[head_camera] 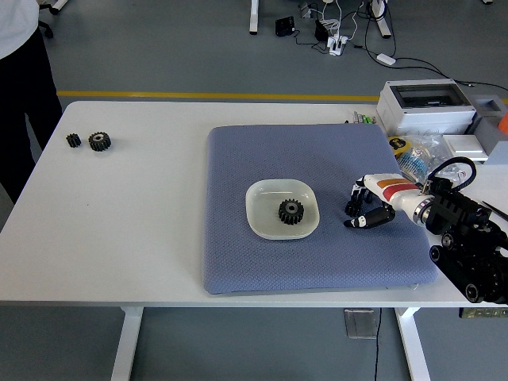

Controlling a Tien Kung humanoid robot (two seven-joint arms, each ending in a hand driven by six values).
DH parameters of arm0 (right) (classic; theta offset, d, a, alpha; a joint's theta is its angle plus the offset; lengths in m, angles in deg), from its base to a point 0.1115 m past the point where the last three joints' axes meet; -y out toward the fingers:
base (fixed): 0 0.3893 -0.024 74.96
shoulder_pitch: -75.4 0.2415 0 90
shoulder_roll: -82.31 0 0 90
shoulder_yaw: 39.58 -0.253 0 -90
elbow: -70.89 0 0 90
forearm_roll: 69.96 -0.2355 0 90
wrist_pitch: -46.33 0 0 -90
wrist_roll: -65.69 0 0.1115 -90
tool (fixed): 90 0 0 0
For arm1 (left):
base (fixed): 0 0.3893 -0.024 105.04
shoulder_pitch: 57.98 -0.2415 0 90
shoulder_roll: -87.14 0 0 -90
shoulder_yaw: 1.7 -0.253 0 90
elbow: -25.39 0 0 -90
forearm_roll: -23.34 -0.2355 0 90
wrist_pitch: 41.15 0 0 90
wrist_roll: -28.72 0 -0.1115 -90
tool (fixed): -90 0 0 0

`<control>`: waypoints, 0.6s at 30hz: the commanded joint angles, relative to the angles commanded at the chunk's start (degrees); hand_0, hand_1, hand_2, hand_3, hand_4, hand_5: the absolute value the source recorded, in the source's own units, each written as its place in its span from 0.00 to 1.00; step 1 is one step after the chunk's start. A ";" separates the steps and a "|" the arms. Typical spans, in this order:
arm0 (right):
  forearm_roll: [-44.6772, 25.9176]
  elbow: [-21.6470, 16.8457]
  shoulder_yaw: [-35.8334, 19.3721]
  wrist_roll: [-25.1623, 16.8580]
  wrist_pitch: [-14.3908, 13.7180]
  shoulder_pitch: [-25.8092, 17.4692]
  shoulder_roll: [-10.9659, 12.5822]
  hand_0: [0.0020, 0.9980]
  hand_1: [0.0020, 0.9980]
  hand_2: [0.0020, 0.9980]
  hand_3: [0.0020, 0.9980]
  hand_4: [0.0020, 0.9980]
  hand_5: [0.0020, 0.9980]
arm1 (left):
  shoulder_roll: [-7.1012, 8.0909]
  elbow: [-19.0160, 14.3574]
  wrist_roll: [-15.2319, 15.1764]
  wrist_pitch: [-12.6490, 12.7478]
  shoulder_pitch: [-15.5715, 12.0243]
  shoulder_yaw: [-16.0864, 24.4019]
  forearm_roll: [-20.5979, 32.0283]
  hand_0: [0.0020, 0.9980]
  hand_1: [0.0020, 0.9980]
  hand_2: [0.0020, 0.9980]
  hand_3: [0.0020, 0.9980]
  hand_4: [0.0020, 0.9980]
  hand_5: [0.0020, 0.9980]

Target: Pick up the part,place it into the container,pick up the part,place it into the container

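A white bowl (259,196) sits in the middle of the blue mat (262,151) and holds a black gear (290,211). To its right, a smaller black gear (352,208) lies on the mat. My right hand (363,205) comes in from the right edge at mat level. Its fingers (360,190) and thumb curl around this small gear, partly hiding it. Two more black gears lie on the bare table at the far left, a small one (73,140) and a larger one (99,141). My left arm is out of view.
A white box (425,103) with a dark lid, a tape roll (398,144) and a plastic bag (421,155) stand at the table's back right, close behind my arm. A person in dark trousers (24,87) stands at the table's far left corner.
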 joint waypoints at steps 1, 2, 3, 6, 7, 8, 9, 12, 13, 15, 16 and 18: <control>-0.23 0.01 0.07 -0.11 -0.25 -0.07 0.00 0.22 0.42 0.50 0.50 0.86 0.51 | 0.02 0.00 0.00 0.00 0.00 0.01 -0.04 0.72 0.68 0.69 0.57 0.61 0.57; -0.38 -0.02 0.17 -0.21 -0.57 -0.12 -0.02 0.22 0.42 0.50 0.50 0.86 0.51 | 0.04 0.00 0.03 -0.01 -0.02 0.04 -0.10 0.72 0.68 0.69 0.57 0.61 0.57; -0.47 -0.05 0.26 -0.28 -0.87 -0.16 -0.04 0.22 0.42 0.50 0.50 0.86 0.51 | 0.07 0.00 0.05 0.00 -0.05 0.08 -0.17 0.72 0.68 0.69 0.57 0.61 0.57; -0.71 -0.14 0.59 -0.29 -1.63 -0.20 -0.09 0.13 0.29 0.43 0.49 0.84 0.56 | 0.13 0.00 0.12 0.01 -0.16 0.18 -0.30 0.72 0.68 0.69 0.57 0.61 0.57; -0.79 -0.15 0.68 -0.25 -1.73 -0.20 -0.09 0.13 0.29 0.43 0.49 0.84 0.56 | 0.15 0.00 0.13 0.02 -0.18 0.20 -0.32 0.72 0.68 0.69 0.57 0.61 0.57; -0.87 -0.15 0.77 -0.21 -1.81 -0.20 -0.09 0.13 0.29 0.43 0.49 0.84 0.56 | 0.16 0.00 0.14 0.02 -0.19 0.18 -0.32 0.72 0.68 0.69 0.57 0.61 0.57; -0.98 -0.13 0.87 -0.18 -1.90 -0.20 -0.08 0.13 0.29 0.43 0.49 0.84 0.56 | 0.17 0.00 0.13 0.01 -0.20 0.14 -0.30 0.72 0.68 0.69 0.57 0.61 0.57; -1.51 -0.02 1.22 -0.10 -2.11 -0.26 -0.06 0.01 0.14 0.28 0.43 0.82 0.56 | 0.15 0.00 0.09 0.00 -0.20 0.04 -0.24 0.72 0.68 0.69 0.57 0.61 0.57; -1.59 0.04 1.33 -0.04 -2.20 -0.28 -0.05 0.01 0.14 0.28 0.43 0.82 0.56 | 0.14 0.00 0.08 -0.02 -0.18 -0.04 -0.21 0.72 0.68 0.69 0.57 0.61 0.57; -1.51 0.20 1.59 0.17 -2.28 -0.31 -0.05 0.01 0.14 0.28 0.43 0.82 0.56 | 0.12 0.00 0.08 -0.02 -0.16 -0.06 -0.21 0.72 0.68 0.69 0.57 0.61 0.57; -1.39 0.25 1.66 0.27 -2.32 -0.33 -0.04 0.01 0.14 0.28 0.43 0.82 0.56 | 0.12 0.00 0.08 -0.03 -0.16 -0.06 -0.22 0.72 0.68 0.69 0.57 0.61 0.57; -0.95 0.38 1.75 0.55 -2.55 -0.38 -0.02 0.00 0.04 0.18 0.31 0.82 0.56 | 0.11 0.00 0.10 -0.03 -0.19 -0.04 -0.26 0.72 0.68 0.69 0.57 0.61 0.57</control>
